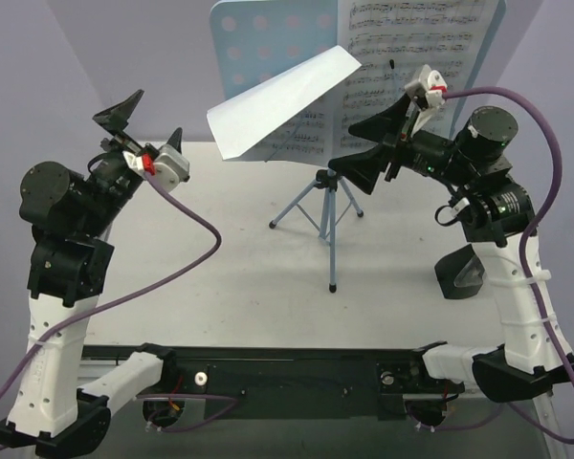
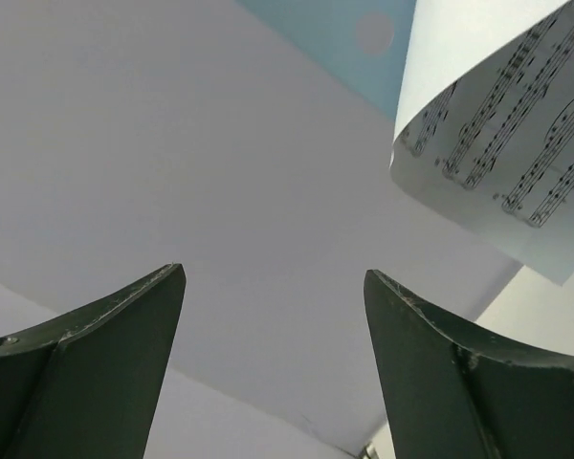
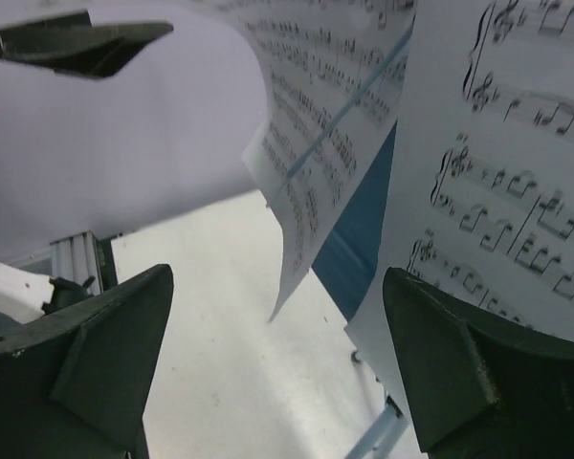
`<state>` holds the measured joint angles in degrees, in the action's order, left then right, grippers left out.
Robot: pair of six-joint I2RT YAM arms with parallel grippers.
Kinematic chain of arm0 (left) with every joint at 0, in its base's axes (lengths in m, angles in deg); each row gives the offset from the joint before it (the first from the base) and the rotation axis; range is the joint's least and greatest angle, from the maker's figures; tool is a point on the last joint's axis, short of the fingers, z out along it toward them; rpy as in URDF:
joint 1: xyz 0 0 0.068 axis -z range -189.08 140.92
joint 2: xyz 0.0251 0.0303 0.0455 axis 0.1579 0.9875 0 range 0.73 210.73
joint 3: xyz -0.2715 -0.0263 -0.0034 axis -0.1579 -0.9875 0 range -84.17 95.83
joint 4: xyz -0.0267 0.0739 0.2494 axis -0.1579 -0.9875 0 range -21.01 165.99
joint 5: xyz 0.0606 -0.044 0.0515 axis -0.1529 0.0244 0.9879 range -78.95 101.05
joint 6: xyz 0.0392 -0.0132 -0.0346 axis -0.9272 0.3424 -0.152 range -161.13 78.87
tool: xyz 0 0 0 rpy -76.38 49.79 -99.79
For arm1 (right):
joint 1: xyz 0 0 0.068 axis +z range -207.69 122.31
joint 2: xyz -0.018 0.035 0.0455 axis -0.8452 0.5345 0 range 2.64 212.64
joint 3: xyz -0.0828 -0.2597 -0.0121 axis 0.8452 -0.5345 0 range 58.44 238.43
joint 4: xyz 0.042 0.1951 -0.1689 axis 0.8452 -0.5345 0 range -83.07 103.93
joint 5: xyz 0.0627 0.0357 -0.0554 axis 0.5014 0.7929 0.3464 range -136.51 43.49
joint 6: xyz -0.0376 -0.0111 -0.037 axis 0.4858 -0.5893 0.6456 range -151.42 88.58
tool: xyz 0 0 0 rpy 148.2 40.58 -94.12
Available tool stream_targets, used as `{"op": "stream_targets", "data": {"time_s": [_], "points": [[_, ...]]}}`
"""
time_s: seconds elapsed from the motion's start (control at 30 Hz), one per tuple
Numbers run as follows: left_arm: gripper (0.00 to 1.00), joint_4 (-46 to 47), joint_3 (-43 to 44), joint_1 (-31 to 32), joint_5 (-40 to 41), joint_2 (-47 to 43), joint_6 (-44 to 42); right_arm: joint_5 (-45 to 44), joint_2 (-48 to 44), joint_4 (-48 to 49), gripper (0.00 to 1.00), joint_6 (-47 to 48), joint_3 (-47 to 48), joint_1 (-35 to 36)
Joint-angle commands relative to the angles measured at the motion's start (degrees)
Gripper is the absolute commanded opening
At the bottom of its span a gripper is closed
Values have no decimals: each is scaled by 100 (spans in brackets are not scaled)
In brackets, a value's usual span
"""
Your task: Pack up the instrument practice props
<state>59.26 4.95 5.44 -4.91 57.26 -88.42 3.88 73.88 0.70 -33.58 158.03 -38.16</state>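
The light-blue hole-punched music stand stands on thin tripod legs at the back middle of the table. One white sheet-music page curls forward off it; another page stands upright on it. The small dark metronome sits on the table beside the right arm. My left gripper is open and empty, raised left of the curled page. My right gripper is open and empty, just right of the stand's post, facing the curled page and the upright page.
The white table is backed by a pale purple wall. Purple cables loop from both wrists. The left gripper's finger shows at the top left of the right wrist view. A blue strip of the stand shows between the pages.
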Motion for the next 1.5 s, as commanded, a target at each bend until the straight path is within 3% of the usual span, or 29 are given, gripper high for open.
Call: {"op": "stream_targets", "data": {"time_s": [0.0,0.2,0.33,0.73,0.97,1.0,1.13,1.47], "points": [[86,222,264,366,-663,182,-869,331,205,2059,85,-1497,341,51],[83,328,264,1104,-724,394,-1405,217,531,2378,90,-1657,447,543],[80,941,0,1579,-452,420,-1494,-125,461,2361,92,-1718,166,684],[64,1866,-202,1905,-170,525,-1503,-820,583,2466,93,-1938,-98,816],[33,1998,-299,1905,-179,517,-1441,-618,785,2826,93,-1833,-98,851],[23,2033,-316,1905,-179,517,-1432,-636,812,2826,93,-1850,-72,851],[1,2139,-360,1905,-170,543,-1345,-697,918,2905,93,-1973,-54,842],[0,2236,-492,1896,-117,534,-1336,-434,1120,3415,93,-2298,69,904]]}}
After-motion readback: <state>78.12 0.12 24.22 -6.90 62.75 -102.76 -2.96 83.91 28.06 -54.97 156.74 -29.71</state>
